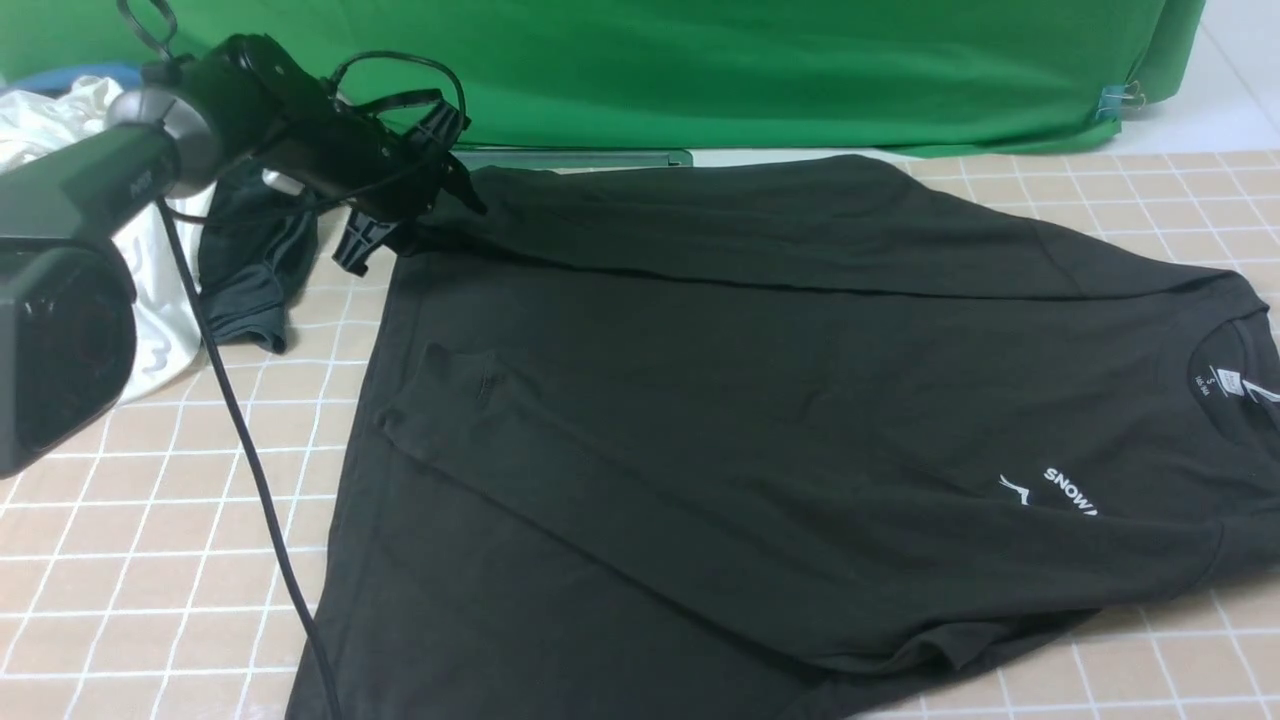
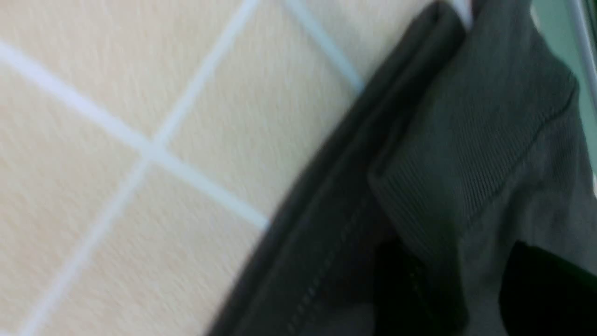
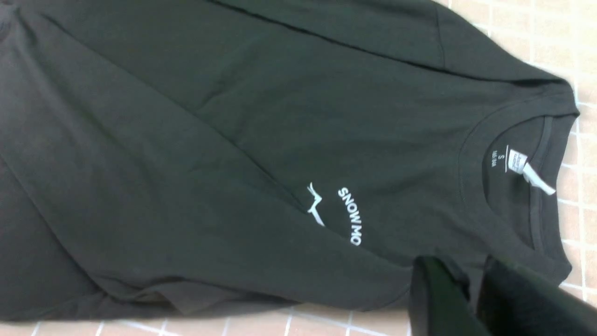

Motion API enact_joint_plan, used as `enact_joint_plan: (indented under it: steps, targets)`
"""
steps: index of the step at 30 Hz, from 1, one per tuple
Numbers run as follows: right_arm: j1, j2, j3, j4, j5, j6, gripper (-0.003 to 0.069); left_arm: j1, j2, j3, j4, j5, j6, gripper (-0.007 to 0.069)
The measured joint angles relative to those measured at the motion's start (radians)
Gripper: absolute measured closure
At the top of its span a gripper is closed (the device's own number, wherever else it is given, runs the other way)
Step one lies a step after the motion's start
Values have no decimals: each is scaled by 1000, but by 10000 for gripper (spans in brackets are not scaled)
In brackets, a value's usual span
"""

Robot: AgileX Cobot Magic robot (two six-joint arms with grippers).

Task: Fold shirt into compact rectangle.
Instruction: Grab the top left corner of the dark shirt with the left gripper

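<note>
1. Here is the large black long-sleeved T-shirt (image 1: 700, 400), spread across the beige tiled tabletop (image 1: 150, 520) with its white grid lines. The collar points to the robot's right, the hem to its left.
2. The white "SNOW" chest print (image 1: 1070, 490) is cut short, because a fold of the shirt's own fabric lies over the rest of the lettering. A small white neck label (image 3: 517, 161) sits inside the collar.
3. At the shirt's far hem corner, the left gripper (image 1: 415, 215) is right on the cloth. Its wrist view is blurred. The dark fingers (image 2: 401, 289) stand either side of the cuff end of a sleeve, with fabric between them. I cannot tell whether they actually pinch it.
4. The right gripper (image 3: 471, 270) hangs over the shirt's near shoulder, close to the collar. Its fingers are slightly apart with only a narrow gap, and nothing is in them.
5. Beside the shirt's hem, to the robot's left, is a crumpled dark grey garment (image 1: 255, 270), with a white garment (image 1: 160, 300) beyond it.
6. A thin black cable (image 1: 250, 470) trails along the tiles by the shirt's hem.
7. Behind the shirt's far edge hangs a green cloth backdrop (image 1: 700, 70).
</note>
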Motion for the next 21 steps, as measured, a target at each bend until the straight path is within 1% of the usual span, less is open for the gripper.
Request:
enact_joint_plan:
  steps: [1,4,6,8,15,21]
  targets:
    - [0,0,0,0,-1,0,493,0,0,0,4,0,0,363]
    - [0,0,0,0,-9,2,492,0,9,0,44,-19,-21,468]
    - [0,0,0,0,-9,3,492,0,16,0,48,-30,-25,553]
    - [0,0,0,0,-9,9,492,0,19,-3,48,-33,-25,590]
    - [0,0,0,0,-16,18,489,-1,8,-4,54,0,-15,598]
    - [0,0,0,0,-16,18,482,-1,-107,-4,39,85,-2,603]
